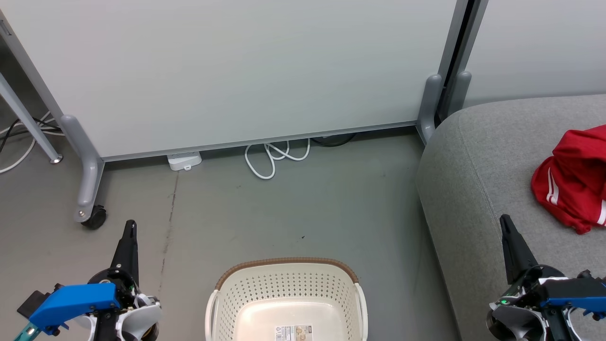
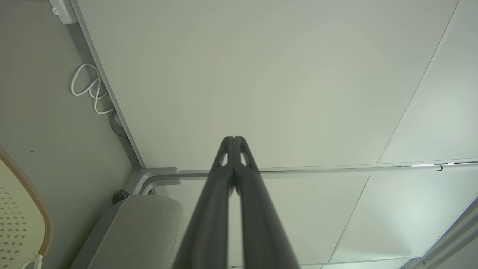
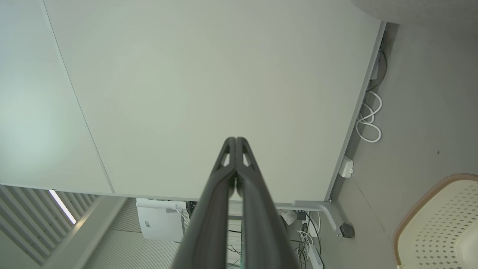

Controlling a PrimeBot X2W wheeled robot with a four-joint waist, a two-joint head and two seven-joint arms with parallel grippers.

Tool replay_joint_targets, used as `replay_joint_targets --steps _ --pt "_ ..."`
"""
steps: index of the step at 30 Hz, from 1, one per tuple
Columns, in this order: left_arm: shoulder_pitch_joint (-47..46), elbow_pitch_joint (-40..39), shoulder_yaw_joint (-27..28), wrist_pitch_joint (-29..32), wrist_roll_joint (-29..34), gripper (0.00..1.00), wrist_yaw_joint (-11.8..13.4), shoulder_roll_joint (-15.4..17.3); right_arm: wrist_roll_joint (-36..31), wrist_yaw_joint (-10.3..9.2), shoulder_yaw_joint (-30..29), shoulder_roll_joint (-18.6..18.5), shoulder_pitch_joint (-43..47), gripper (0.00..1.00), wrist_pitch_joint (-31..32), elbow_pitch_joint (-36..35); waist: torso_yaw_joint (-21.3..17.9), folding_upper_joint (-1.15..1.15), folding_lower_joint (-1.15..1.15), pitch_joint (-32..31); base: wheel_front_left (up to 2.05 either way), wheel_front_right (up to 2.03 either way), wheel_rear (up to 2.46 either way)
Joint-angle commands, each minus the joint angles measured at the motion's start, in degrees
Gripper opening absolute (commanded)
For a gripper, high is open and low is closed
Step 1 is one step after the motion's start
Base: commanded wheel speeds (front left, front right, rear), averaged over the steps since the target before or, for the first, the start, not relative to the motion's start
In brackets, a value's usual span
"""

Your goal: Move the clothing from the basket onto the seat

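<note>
Both grippers sit low at the head view's corners. The left gripper is over the floor and the right gripper is over the near edge of the seat. Each one's dark fingers are pressed flat together and point up the view. The wrist views confirm it: the left gripper and the right gripper are clenched tip to tip with only air around them.

A pale partition panel on grey legs stands across the back. The grey seat takes up the right side, its rounded corner turned toward the panel's foot.

The basket stands on the floor between the two grippers, left of the seat and apart from it. Its brown-rimmed end points toward the panel. Its near part is cut off by the bottom edge, so its long axis cannot be told. A printed sticker lies on its bare cream bottom, with writing too small to read.

The clothing lies bunched on the seat at the right edge, beyond the right gripper and not touching it. Its white-striped hem is turned toward the basket side. The heap's longer stretch runs near to far. Whether it is one garment or two cannot be told.

A looped white cable and a white box lie at the panel's base. A black caster is under its left leg.
</note>
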Motion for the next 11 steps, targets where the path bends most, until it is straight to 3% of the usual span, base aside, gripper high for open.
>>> replay_joint_targets --steps 1,11 --pt "-0.6 -0.2 0.1 0.2 -0.2 0.00 -0.1 0.0 -0.2 0.04 -0.1 0.1 -0.6 0.00 0.2 0.1 0.0 0.00 0.00 0.0 0.00 0.00 0.00" --pt "-0.6 -0.2 0.1 0.2 -0.2 0.00 -0.1 0.0 -0.2 0.04 -0.2 0.1 -0.6 0.00 0.3 0.1 0.0 0.00 0.00 0.0 0.00 0.00 0.00"
